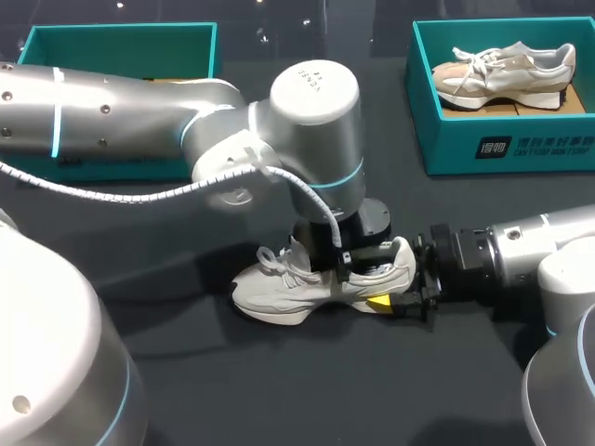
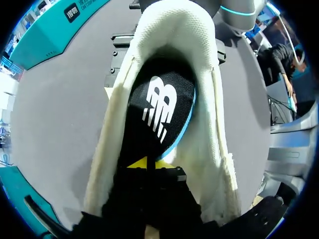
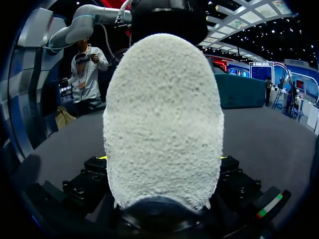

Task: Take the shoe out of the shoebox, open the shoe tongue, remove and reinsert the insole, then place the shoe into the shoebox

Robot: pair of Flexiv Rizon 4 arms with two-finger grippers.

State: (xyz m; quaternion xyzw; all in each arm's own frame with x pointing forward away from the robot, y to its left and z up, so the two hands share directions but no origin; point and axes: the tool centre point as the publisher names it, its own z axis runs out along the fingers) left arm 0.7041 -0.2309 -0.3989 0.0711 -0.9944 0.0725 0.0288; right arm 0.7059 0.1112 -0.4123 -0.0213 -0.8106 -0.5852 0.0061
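Head view: white shoe (image 1: 311,286) stands on its sole at mid-desk (image 1: 186,372); left arm (image 1: 307,102) reaches down into its opening, right claw (image 1: 398,295) sits at the heel. Left wrist view: left claw (image 2: 148,164) appears pinched on the black insole (image 2: 159,107), whose blue edge curls up. Right wrist view: right claw clamps the heel from both sides. Handling: draw the insole up and heelward, slowly, with the heel pinned.
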